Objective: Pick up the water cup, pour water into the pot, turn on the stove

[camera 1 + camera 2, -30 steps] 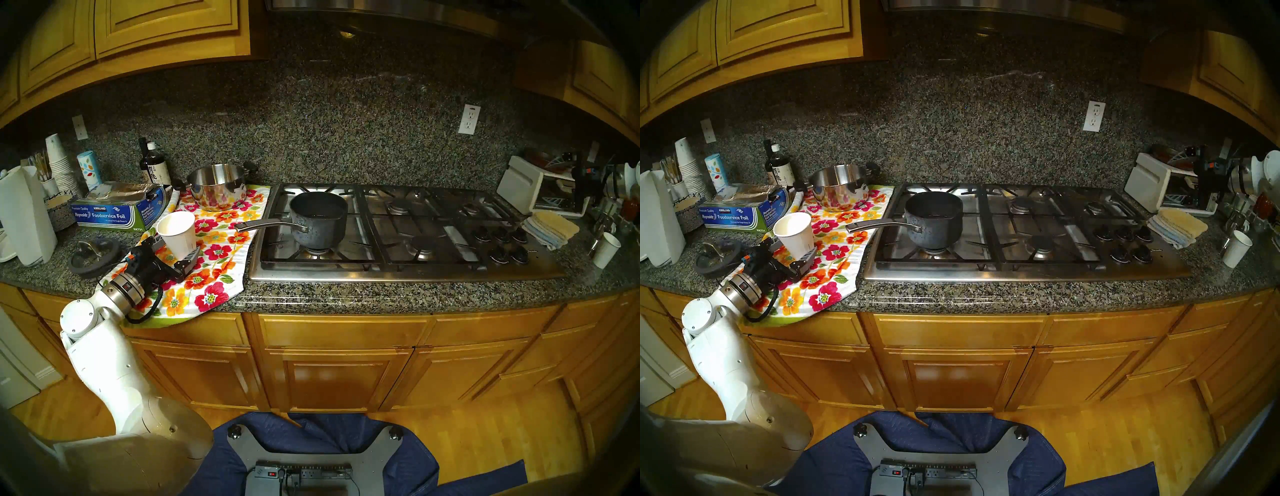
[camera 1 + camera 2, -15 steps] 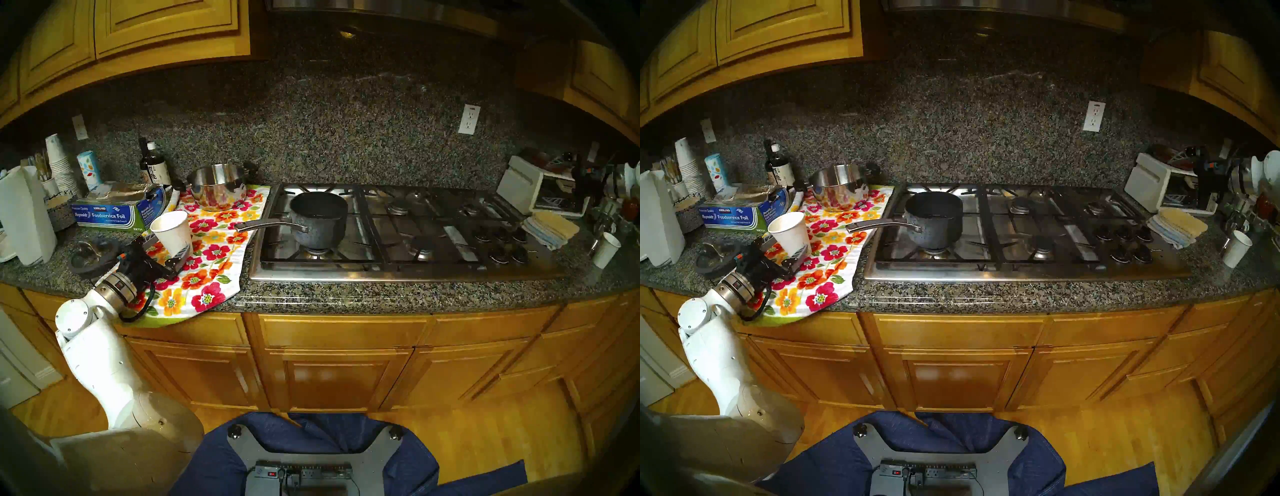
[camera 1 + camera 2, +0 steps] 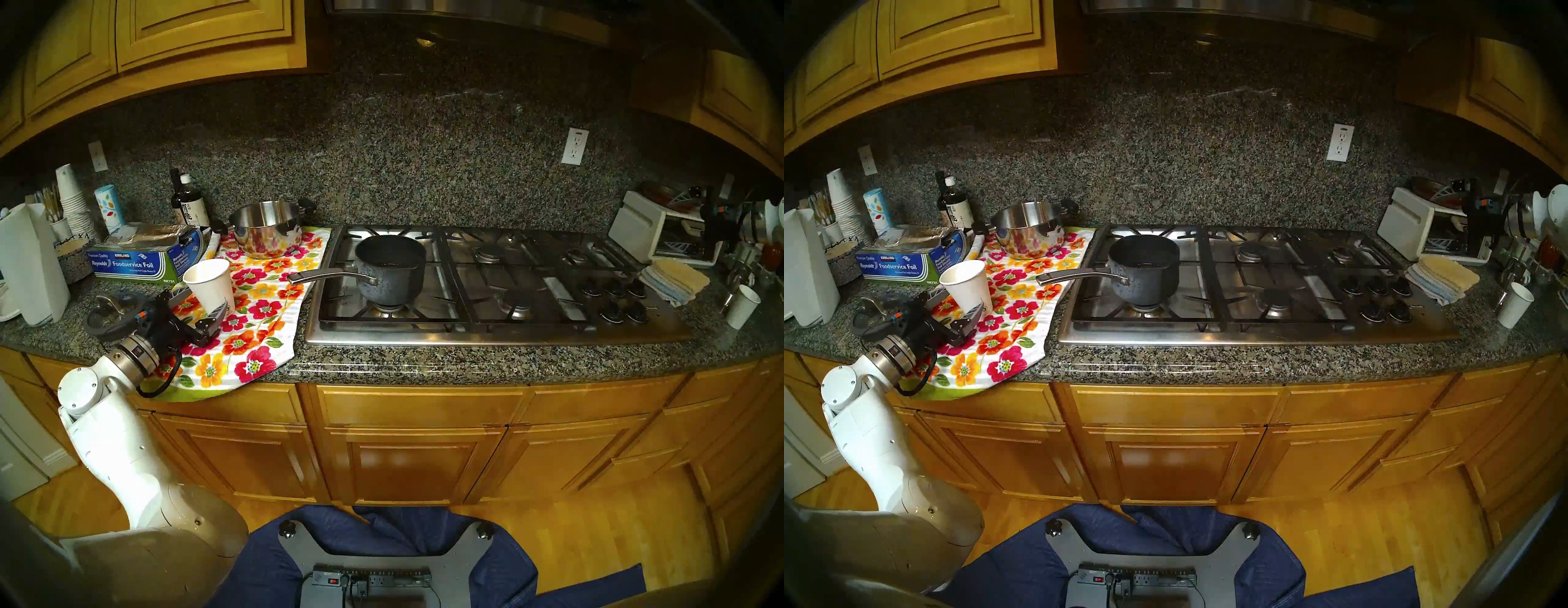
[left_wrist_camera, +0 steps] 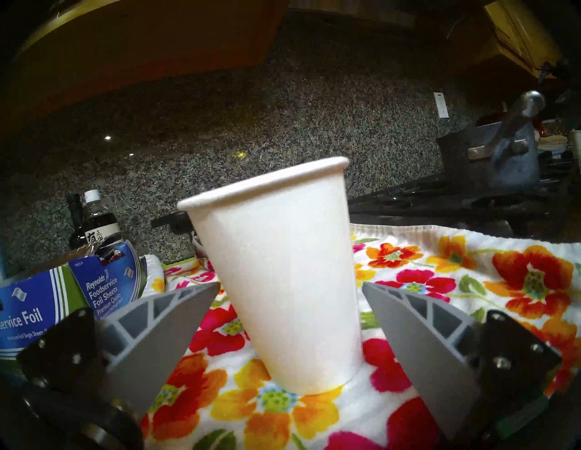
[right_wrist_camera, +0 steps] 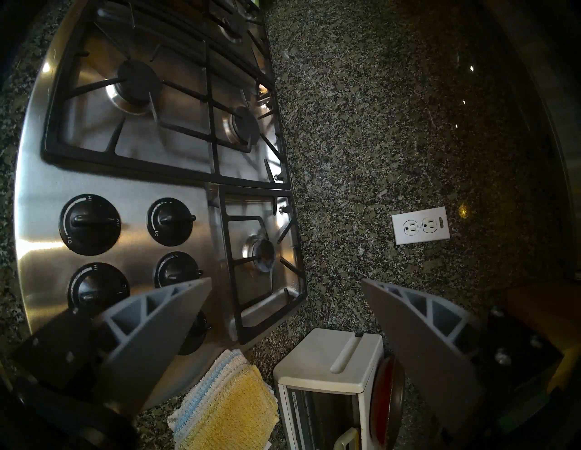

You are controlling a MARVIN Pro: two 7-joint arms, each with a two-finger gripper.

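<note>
Left wrist view: the plain white tapered paper cup (image 4: 279,276) stands on the flower-printed cloth (image 4: 471,276), leaning slightly in this tilted picture, with the left gripper (image 4: 289,301) spread wide, one grey ribbed finger (image 4: 157,330) on each side and each fingertip close to the cup wall. Nothing is clamped.

In the head view the cup (image 3: 211,283) sits left of the dark speckled saucepan with the long metallic handle (image 3: 390,271), which rests on the front-left burner of the stainless-steel gas cooktop (image 3: 500,335).

I judge the step in hand to be the grasp or release of the cup. To take it well, I would centre the fingers low to mid-wall, close gently so the paper does not buckle, and lift straight up clear of the saucepan handle.

The right gripper (image 5: 283,314) hangs by the toaster oven, fingers apart and empty.

Hidden: the cup's water level, the saucepan's contents from this angle, and any logo on the cup's far side. I cannot read the knob settings surely.
</note>
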